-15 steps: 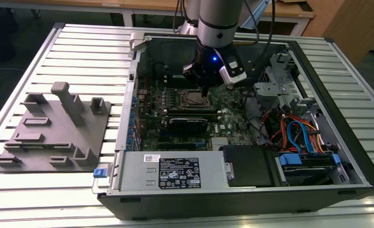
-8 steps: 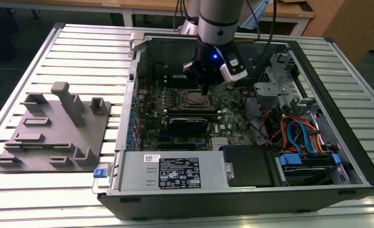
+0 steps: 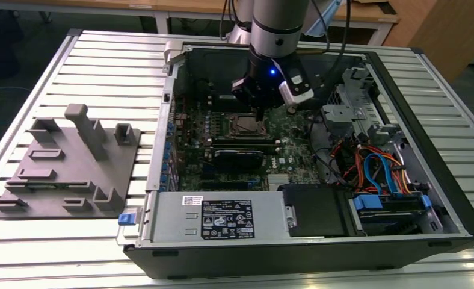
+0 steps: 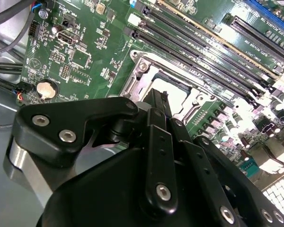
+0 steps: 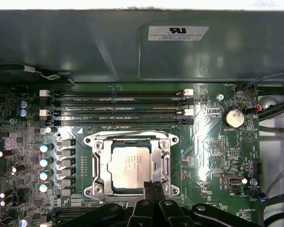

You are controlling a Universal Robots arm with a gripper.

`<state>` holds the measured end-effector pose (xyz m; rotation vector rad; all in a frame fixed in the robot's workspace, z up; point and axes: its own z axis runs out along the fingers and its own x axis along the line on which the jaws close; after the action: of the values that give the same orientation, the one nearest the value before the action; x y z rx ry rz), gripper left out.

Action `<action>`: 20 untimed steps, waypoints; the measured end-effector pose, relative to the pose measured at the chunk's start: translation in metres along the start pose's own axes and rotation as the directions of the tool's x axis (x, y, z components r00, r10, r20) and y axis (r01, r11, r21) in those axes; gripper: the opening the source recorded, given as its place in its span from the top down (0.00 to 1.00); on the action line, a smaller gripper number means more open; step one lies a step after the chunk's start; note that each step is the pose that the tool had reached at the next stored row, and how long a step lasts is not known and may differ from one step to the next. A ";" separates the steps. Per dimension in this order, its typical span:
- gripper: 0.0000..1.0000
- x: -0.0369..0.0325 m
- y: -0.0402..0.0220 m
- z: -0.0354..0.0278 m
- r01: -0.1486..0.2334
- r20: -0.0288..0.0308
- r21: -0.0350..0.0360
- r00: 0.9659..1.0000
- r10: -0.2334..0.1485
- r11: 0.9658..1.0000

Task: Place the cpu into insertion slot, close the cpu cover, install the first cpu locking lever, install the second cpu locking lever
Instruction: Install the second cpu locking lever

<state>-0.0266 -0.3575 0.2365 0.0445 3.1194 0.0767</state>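
**A:** Where is the cpu (image 5: 133, 166) sitting?

**B:** In the first wrist view it lies flat inside the insertion slot (image 5: 98, 166), silver top up, with the cpu cover (image 5: 165, 163) down around it as a silvery frame. Judging from that, the chip looks seated and the cover lowered; I cannot tell whether either locking lever is latched.

**A:** And the pincer (image 5: 150, 188)?

**B:** Its black fingers (image 5: 145, 191) come in at the socket's six o'clock edge in that view, pressed together with no gap showing and nothing between them. I'd call it clenched and empty.

**A:** So which way does the chip lie from the tip?

**B:** Toward twelve o'clock, just beside it; the tip sits over the frame's near edge, slightly to the four o'clock side of the chip's centre. The memory slots (image 5: 118, 109) run three-to-nine beyond it.

**A:** And from outside?

**B:** In the exterior view the pincer (image 3: 257, 108) hangs straight down into the open computer case (image 3: 429, 198) on the bench (image 3: 92, 66), just above the socket (image 3: 245, 125).
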 end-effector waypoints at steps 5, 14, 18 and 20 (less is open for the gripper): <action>0.90 0.0001 0.0000 0.0000 0.000 0.000 0.000 1.000 0.000 1.000; 0.90 0.0009 -0.0031 0.0000 -0.001 0.000 -0.005 1.000 0.001 1.000; 0.90 0.0008 -0.0083 -0.0003 -0.001 -0.001 -0.038 1.000 0.001 0.999; 0.90 0.0007 -0.0116 -0.0004 -0.002 -0.002 -0.055 1.000 0.002 0.998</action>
<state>-0.0276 -0.3691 0.2364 0.0462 3.1178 0.1625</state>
